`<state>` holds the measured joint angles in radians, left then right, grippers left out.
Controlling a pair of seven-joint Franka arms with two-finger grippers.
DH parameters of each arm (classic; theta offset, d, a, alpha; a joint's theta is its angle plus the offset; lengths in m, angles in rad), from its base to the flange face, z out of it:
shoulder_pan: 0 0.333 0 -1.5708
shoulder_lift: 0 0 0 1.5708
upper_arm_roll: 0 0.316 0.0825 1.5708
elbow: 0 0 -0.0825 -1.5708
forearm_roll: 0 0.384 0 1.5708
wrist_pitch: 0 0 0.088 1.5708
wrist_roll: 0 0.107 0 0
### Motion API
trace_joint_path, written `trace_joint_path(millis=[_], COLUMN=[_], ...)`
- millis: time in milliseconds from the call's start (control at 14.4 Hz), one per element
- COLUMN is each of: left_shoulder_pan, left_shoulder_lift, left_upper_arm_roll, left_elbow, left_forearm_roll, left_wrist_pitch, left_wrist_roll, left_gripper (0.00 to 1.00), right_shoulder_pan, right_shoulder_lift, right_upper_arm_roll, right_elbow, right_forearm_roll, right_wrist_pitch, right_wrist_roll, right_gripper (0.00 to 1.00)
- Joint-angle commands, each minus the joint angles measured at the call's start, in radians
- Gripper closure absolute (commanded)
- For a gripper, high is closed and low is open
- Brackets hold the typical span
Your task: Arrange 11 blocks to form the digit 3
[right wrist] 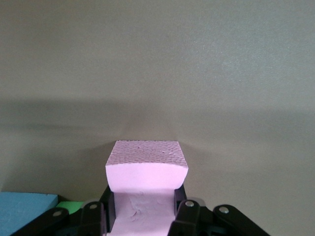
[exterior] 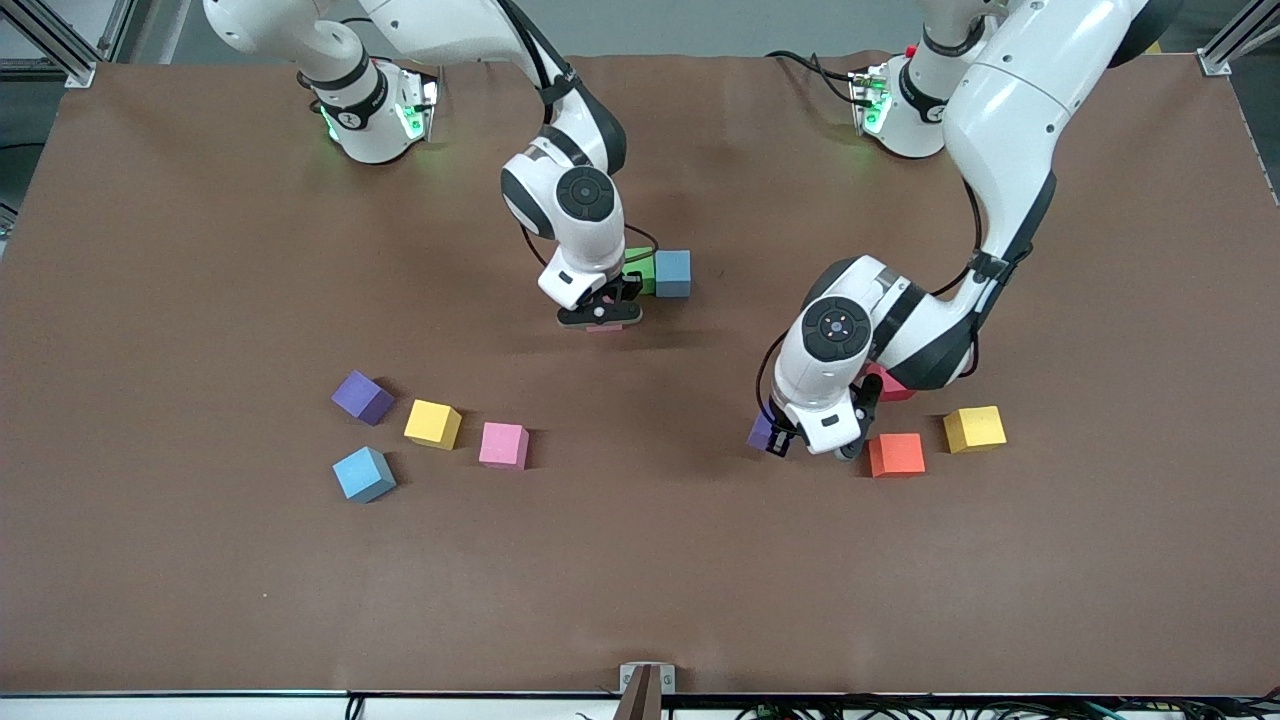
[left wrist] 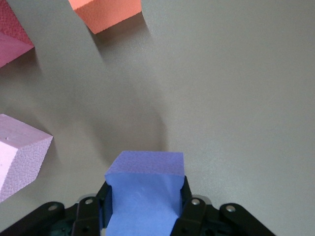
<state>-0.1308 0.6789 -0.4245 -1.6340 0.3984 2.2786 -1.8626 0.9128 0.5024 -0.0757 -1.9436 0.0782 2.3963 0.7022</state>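
My right gripper is shut on a pink block, low over the table beside a green block and a blue block that touch each other. My left gripper is shut on a purple block, low over the table. Close by it lie a red block, an orange block and a yellow block. No digit 3 stands on the table.
Loose blocks lie toward the right arm's end: purple, yellow, pink and blue. A pale pink block shows beside the left gripper in the left wrist view only. The brown mat covers the table.
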Motion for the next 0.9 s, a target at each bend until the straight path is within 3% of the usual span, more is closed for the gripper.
trace_joint_path(millis=[0, 831], left_shoulder_pan=[0.0, 0.002], left_shoulder_lift=[0.001, -0.001], left_upper_arm_roll=[0.0, 0.0], left_elbow=[0.006, 0.006], left_forearm_roll=[0.004, 0.004], left_wrist_pitch=[-0.001, -0.001], left_wrist_roll=[0.008, 0.008], left_gripper=[0.69, 0.69], right_shoulder_pan=[0.009, 0.005], right_shoulder_lift=[0.004, 0.005], right_upper_arm_roll=[-0.004, -0.004], right_elbow=[0.006, 0.006], right_forearm_roll=[-0.021, -0.043], right_wrist_pitch=[-0.008, -0.009], right_wrist_roll=[0.03, 0.051], right_gripper=[0.98, 0.98])
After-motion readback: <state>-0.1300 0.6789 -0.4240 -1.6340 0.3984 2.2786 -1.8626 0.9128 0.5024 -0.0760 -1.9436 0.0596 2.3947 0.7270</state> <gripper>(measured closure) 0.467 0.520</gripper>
